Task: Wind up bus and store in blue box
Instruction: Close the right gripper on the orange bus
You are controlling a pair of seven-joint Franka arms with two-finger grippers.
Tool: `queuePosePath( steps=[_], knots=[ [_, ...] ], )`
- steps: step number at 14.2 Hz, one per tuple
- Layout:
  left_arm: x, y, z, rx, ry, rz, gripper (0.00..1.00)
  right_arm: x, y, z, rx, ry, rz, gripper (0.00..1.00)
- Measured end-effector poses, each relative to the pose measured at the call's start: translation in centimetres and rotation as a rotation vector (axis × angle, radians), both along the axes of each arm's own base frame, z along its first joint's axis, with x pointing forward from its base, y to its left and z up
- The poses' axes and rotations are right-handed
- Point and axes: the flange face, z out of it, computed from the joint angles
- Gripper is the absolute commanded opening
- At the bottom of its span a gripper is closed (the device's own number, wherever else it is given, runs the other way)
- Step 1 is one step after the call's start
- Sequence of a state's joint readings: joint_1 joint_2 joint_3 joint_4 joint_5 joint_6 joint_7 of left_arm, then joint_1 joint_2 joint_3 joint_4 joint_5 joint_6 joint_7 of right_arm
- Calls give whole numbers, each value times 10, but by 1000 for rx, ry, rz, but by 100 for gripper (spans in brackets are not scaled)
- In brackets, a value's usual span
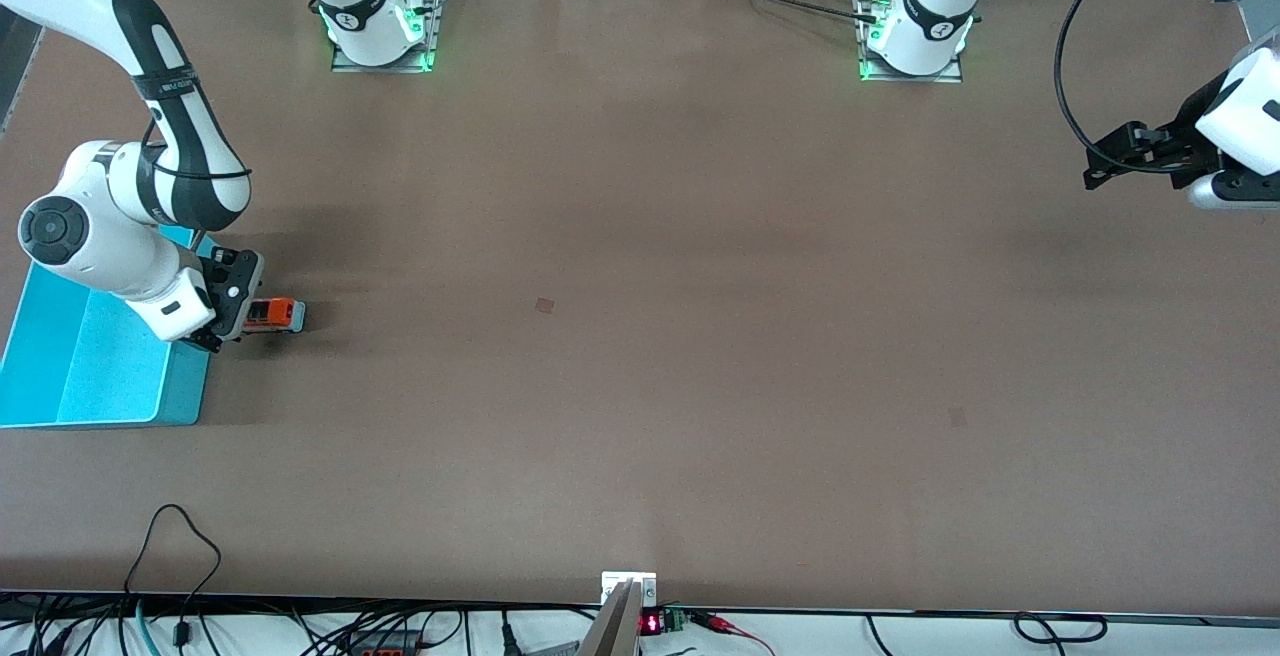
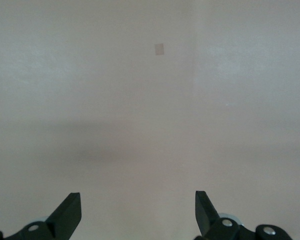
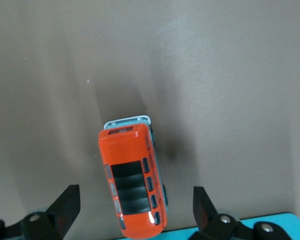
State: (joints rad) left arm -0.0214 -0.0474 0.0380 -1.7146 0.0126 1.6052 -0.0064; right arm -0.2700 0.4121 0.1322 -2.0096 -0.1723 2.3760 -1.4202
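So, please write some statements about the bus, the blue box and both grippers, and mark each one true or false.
1. The bus stands on the table beside the blue box. True.
2. The right gripper is shut on the bus. False: its fingers stand open, one on each side of the bus.
3. The left gripper is open over bare table at the left arm's end. True.
4. The bus lies inside the blue box. False: it is outside, on the table.
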Motion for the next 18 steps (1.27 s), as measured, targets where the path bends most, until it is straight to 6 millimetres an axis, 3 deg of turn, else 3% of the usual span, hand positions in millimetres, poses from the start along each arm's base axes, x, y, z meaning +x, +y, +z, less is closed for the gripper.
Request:
queuePosePath(
  steps=[5, 9, 14, 16, 18],
  knots=[
    [2, -1, -1, -4, 1, 4, 100, -9, -16, -27, 14, 20, -11, 100],
    [2, -2, -1, -4, 3, 3, 100, -5, -2, -35, 28, -1, 11, 100],
    [1, -2, -1, -4, 5, 3, 100, -4, 1, -48, 37, -15, 15, 98],
    [1, -2, -1, -4, 5, 3, 100, -4, 1, -51, 38, -20, 16, 67],
    [1, -2, -1, -4, 5, 3, 100, -3, 1, -52, 39, -27, 16, 42]
  ],
)
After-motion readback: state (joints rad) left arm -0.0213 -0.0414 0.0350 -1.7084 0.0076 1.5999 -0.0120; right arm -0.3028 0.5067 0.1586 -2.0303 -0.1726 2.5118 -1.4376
